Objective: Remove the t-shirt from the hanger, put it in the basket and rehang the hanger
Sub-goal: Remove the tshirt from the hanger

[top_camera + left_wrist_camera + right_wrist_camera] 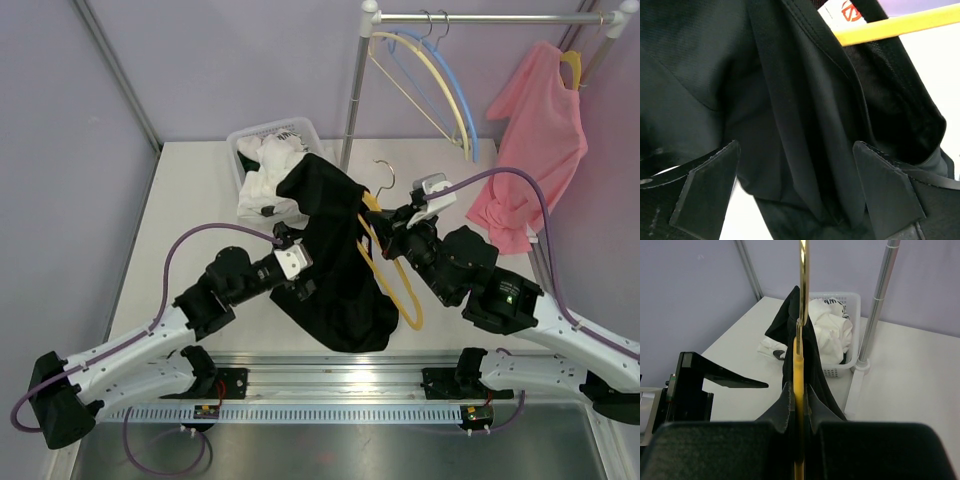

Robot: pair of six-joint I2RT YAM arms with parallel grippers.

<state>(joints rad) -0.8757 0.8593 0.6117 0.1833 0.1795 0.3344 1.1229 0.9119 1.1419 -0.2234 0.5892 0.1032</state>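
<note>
A black t-shirt point(335, 260) hangs on a yellow hanger point(405, 300) above the middle of the table, the hanger's metal hook point(385, 180) pointing to the far side. My right gripper point(395, 232) is shut on the hanger; in the right wrist view its jaws point(798, 390) pinch the yellow bar point(798, 367), with black cloth point(790, 330) draped beyond. My left gripper point(300, 265) is at the shirt's left side. In the left wrist view it point(796, 150) stands open, its fingers wide apart with folds of the t-shirt point(790, 90) hanging between them. The yellow hanger bar point(900, 25) shows at the top right.
A white basket point(275, 130) of white clothes stands at the back of the table, some spilling over its front. A clothes rack pole point(355, 90) rises beside it, carrying empty hangers point(450, 90) and a pink shirt point(535, 140).
</note>
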